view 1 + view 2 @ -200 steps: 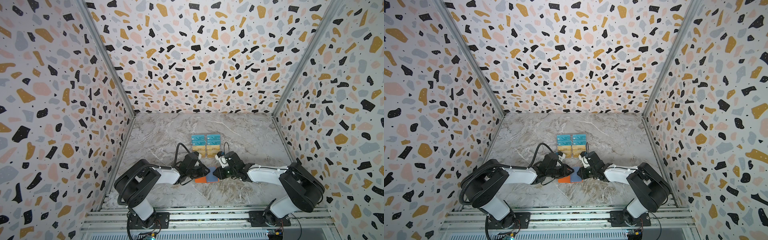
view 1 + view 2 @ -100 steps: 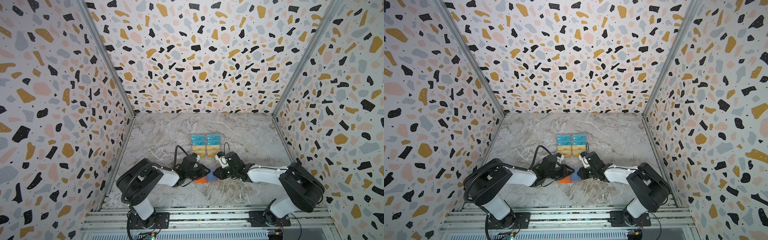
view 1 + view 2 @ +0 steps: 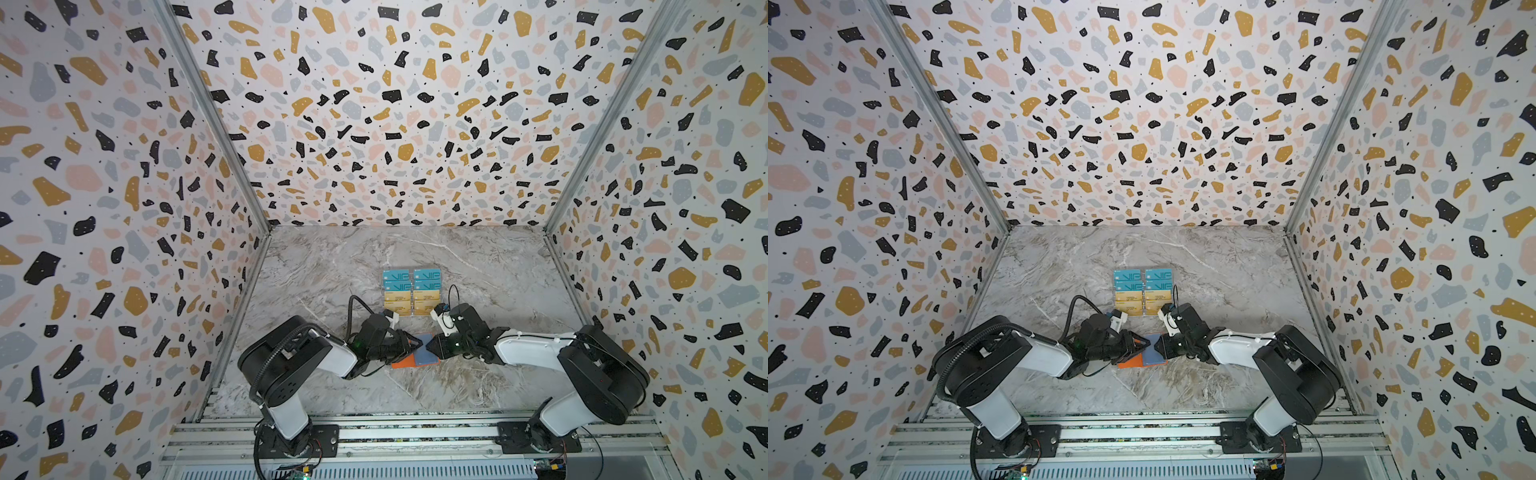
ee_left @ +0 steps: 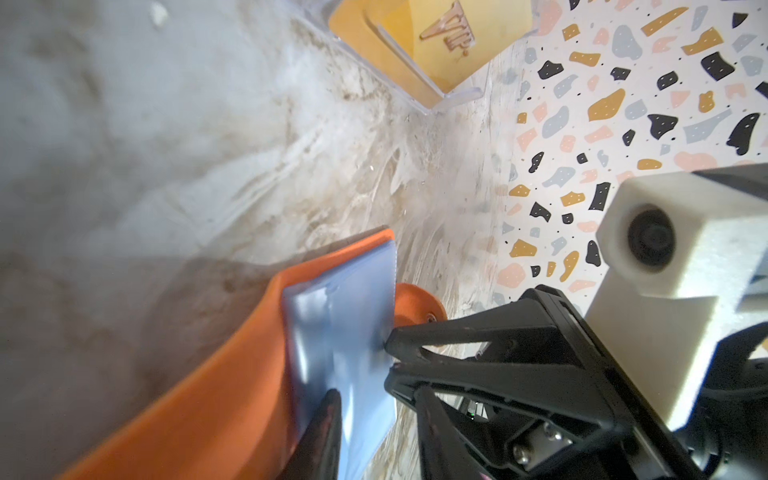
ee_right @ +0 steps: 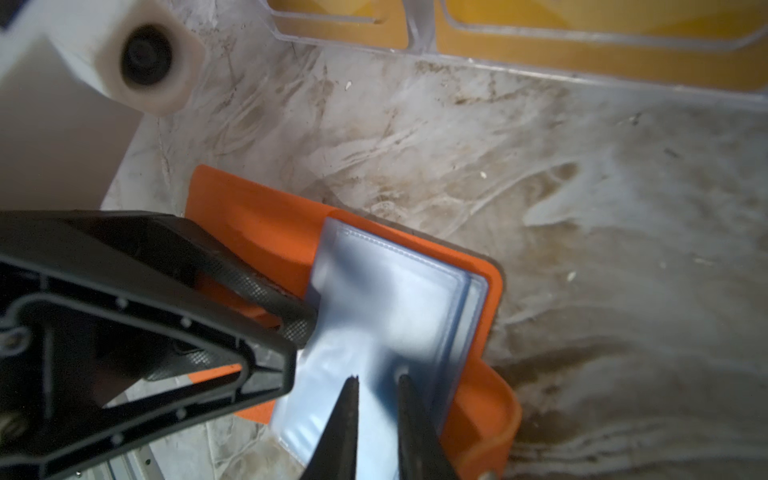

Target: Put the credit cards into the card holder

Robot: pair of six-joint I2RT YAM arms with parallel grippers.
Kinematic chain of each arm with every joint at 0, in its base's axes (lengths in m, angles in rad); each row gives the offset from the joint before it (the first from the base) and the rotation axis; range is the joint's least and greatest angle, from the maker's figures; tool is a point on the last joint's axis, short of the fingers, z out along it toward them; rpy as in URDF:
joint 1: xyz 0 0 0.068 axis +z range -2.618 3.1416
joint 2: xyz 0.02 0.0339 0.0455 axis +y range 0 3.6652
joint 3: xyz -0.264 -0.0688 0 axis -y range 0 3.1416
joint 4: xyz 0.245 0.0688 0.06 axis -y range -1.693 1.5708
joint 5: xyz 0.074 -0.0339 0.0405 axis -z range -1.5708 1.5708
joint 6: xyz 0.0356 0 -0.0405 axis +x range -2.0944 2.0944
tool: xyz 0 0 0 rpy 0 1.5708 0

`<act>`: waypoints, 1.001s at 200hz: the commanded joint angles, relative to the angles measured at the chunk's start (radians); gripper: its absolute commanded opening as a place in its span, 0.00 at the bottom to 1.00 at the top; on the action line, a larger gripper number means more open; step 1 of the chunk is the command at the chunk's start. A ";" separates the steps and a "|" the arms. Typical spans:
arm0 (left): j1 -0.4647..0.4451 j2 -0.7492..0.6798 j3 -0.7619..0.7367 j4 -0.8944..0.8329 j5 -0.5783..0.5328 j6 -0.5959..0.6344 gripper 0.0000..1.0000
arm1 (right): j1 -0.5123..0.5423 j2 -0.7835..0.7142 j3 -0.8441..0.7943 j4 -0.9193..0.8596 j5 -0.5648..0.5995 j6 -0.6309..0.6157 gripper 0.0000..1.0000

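- Your left gripper point(image 5: 301, 347) has its jaws partly closed around the orange cover of the holder point(image 5: 270, 232). Orange shows between its fingers, and its upper tip touches the edge of the sleeves point(image 5: 386, 299). This grip looks meant to pin the holder so it cannot slide on the table point(image 5: 582, 187).
- Your right gripper point(image 5: 377, 384) has its jaws drawn to a narrow slit, tips on the free edge of the bluish sleeves. It looks like a pinch on a sleeve leaf, but you cannot tell how many layers are caught.
- The holder lies open directly between the two sets of tips, which face each other and nearly meet over it. One side is held and the other plucked, so you are probably working a pocket mouth open.
- The cards point(image 3: 411, 291), teal and gold, all sit in the clear stand point(image 5: 415, 39), just beyond both grippers on the side away from the arm bases. Neither gripper carries a card.
- No card shows in any sleeve, so loading has not begun. You will likely need a free gripper to fetch a card.
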 commanded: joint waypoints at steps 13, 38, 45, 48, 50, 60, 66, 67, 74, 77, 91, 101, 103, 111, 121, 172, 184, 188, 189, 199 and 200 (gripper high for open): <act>0.002 -0.002 -0.027 0.107 0.010 -0.047 0.33 | -0.003 -0.010 -0.014 -0.003 0.005 0.007 0.20; 0.002 0.005 -0.039 0.126 0.010 -0.052 0.33 | -0.003 -0.009 -0.018 0.000 0.006 0.009 0.20; 0.002 0.011 -0.041 0.141 0.012 -0.059 0.33 | -0.004 -0.009 -0.018 -0.002 0.006 0.009 0.20; 0.002 0.014 -0.043 0.148 0.014 -0.061 0.33 | -0.004 -0.006 -0.018 -0.002 0.005 0.010 0.20; 0.002 0.016 -0.043 0.153 0.015 -0.063 0.33 | -0.003 -0.006 -0.017 -0.001 0.005 0.011 0.20; 0.003 0.028 -0.040 0.162 0.018 -0.063 0.33 | -0.004 -0.006 -0.018 -0.001 0.004 0.012 0.20; 0.002 0.033 -0.038 0.163 0.020 -0.063 0.33 | -0.004 -0.008 -0.018 -0.001 0.003 0.011 0.20; 0.003 0.034 -0.037 0.164 0.020 -0.063 0.33 | -0.004 -0.009 -0.018 -0.001 0.003 0.012 0.20; 0.002 0.041 -0.034 0.169 0.021 -0.063 0.33 | -0.003 -0.010 -0.018 -0.001 0.004 0.012 0.20; 0.003 0.044 -0.033 0.172 0.023 -0.063 0.33 | -0.003 -0.010 -0.018 -0.002 0.004 0.012 0.20; 0.003 0.052 -0.027 0.174 0.024 -0.061 0.33 | -0.004 -0.013 -0.018 -0.003 0.004 0.012 0.20; 0.002 0.055 -0.022 0.172 0.026 -0.059 0.33 | -0.003 -0.015 -0.018 -0.005 0.005 0.012 0.20; 0.003 0.055 -0.021 0.171 0.026 -0.059 0.33 | -0.003 -0.015 -0.018 -0.004 0.005 0.012 0.20; 0.003 0.055 -0.016 0.165 0.027 -0.055 0.33 | -0.004 -0.016 -0.019 -0.004 0.006 0.012 0.20; 0.004 0.053 -0.011 0.158 0.025 -0.050 0.33 | -0.003 -0.014 -0.018 -0.003 0.005 0.012 0.20; 0.011 0.059 0.027 0.136 0.026 -0.021 0.33 | -0.004 -0.015 -0.019 -0.003 0.001 0.012 0.20; 0.013 0.062 0.033 0.136 0.027 -0.020 0.33 | -0.002 -0.015 -0.019 -0.003 0.001 0.012 0.20; 0.013 0.063 0.034 0.135 0.028 -0.019 0.33 | -0.004 -0.015 -0.019 -0.003 0.002 0.013 0.20; 0.014 0.063 0.035 0.136 0.028 -0.019 0.33 | -0.004 -0.015 -0.019 -0.002 0.001 0.013 0.20; 0.016 0.063 0.037 0.134 0.027 -0.017 0.33 | -0.004 -0.016 -0.019 -0.003 0.001 0.014 0.20; 0.017 0.063 0.037 0.136 0.026 -0.016 0.33 | -0.004 -0.016 -0.019 -0.003 0.001 0.014 0.20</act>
